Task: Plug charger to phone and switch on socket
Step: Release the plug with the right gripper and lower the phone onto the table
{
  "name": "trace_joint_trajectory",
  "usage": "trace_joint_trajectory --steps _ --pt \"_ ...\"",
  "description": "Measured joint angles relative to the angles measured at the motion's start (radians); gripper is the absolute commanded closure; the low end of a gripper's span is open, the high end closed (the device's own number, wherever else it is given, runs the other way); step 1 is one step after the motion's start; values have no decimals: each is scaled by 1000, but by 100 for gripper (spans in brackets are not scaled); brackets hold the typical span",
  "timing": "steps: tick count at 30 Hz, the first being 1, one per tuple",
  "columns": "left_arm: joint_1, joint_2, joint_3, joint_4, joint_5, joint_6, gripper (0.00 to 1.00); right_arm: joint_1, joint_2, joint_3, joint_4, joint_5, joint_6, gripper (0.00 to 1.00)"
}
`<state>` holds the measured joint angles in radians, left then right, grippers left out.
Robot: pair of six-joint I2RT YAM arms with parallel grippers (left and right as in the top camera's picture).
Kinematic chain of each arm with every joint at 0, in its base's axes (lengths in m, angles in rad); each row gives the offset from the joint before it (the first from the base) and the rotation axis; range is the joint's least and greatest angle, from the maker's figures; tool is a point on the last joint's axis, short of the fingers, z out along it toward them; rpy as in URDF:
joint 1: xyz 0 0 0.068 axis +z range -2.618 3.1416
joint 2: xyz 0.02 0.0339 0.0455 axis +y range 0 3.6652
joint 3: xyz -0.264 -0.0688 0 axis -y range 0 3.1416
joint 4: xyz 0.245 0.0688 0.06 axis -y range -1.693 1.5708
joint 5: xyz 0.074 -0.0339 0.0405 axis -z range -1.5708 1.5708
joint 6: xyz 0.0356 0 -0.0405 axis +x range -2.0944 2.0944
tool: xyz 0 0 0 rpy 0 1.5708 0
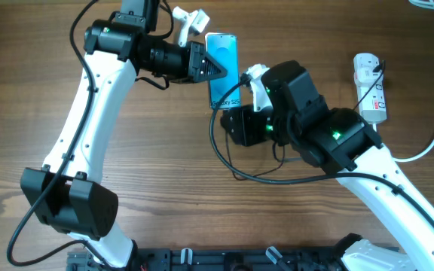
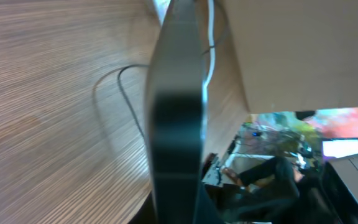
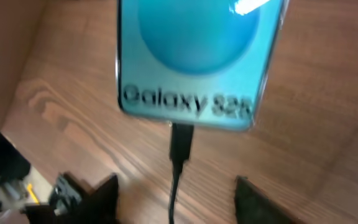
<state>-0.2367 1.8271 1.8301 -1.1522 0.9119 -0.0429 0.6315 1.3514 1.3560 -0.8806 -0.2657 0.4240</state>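
Observation:
The phone (image 1: 223, 56) has a cyan screen with "Galaxy S25" text and is held up over the top centre of the table. My left gripper (image 1: 208, 66) is shut on its front and back, and the left wrist view shows the phone (image 2: 176, 124) edge-on. The charger's thin black cable (image 1: 215, 150) loops over the table, and its dark connector (image 3: 180, 142) sits in the phone's (image 3: 194, 56) bottom edge. My right gripper (image 3: 178, 199) is open with the cable running between its fingers, untouched. It hangs just below the phone (image 1: 236, 120). The white socket (image 1: 371, 86) lies at the far right.
The socket's thick white cord (image 1: 428, 150) runs off the right edge of the table. Thicker black robot cables (image 1: 292, 179) hang by the right arm. A white clip-like part (image 1: 189, 21) sits by the left wrist at the top.

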Motion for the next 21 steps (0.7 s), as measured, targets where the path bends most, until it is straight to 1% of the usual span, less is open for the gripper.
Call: trace_joint_trajectory --steps 1,2,7,13,21 --pt "0 2 0 -9 -14 0 96 0 0 0 -19 -3 0 1" --pt "0 2 0 -14 -21 0 96 0 0 1 -42 -3 -2 0" --pt "-8 40 -42 -19 -64 0 96 0 0 1 -81 -4 1 0" --pt "-43 156 -121 7 -114 0 96 0 0 1 -85 -4 10 0" --pt "-60 288 -136 70 -165 0 94 0 0 1 -97 -4 48 0"
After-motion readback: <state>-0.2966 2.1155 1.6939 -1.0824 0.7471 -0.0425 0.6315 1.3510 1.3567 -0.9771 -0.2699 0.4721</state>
